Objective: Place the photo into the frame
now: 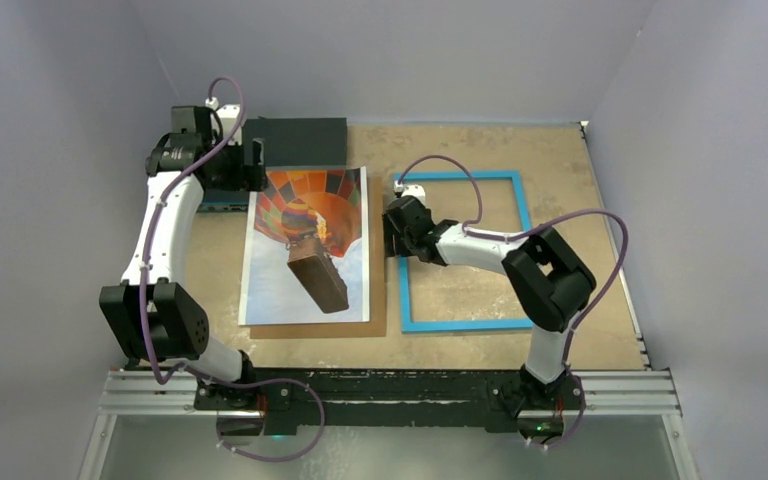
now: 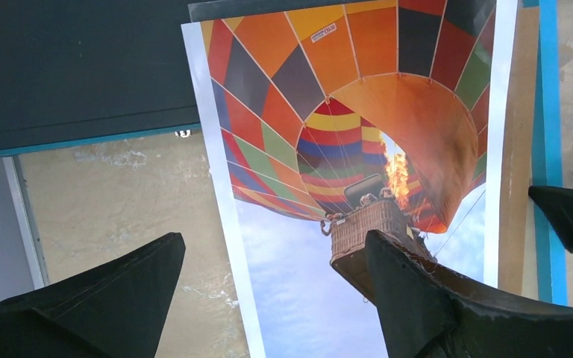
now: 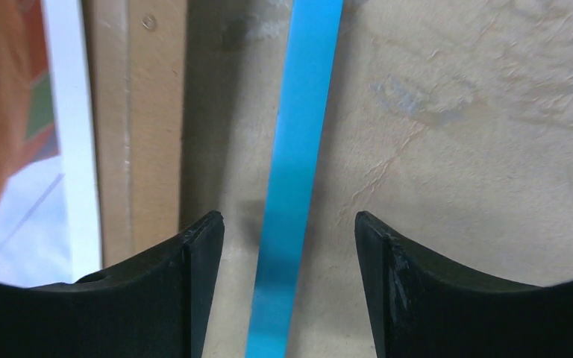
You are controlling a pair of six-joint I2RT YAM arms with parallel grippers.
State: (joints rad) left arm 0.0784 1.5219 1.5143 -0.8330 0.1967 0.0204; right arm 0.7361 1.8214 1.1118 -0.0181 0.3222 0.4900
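Overhead view: the photo (image 1: 305, 250) lies face up at centre-left on a brown board (image 1: 377, 290), which shows as a strip along the photo's right and lower edges. A dark flat box (image 1: 305, 140) sits at upper centre, touching the photo's top edge. The frame (image 1: 465, 325) lies flat on the bench (image 1: 580, 200) at centre-right, just beside the board, with bare bench inside it. The photo is not in the frame.

Overhead does not show the finger gaps; the wrist views do.

Left wrist view: left hand (image 2: 274, 242) is wide open and holds nothing. Its fingers (image 2: 119, 298) straddle the photo's (image 2: 343, 112) white left border, one over bare bench, one over the balloon basket. Whether either touches, I cannot tell. At the right edge appear the board (image 2: 518, 149), a blue frame rail (image 2: 548, 112) and the dark tips of the right hand (image 2: 567, 212).

Right wrist view: right hand (image 3: 287, 224) is open, fingers apart on either side of the frame's blue rail (image 3: 306, 112), with a clear gap on both sides and no grip. At left are the board (image 3: 142, 112) and a blurred sliver of the photo (image 3: 15, 112).
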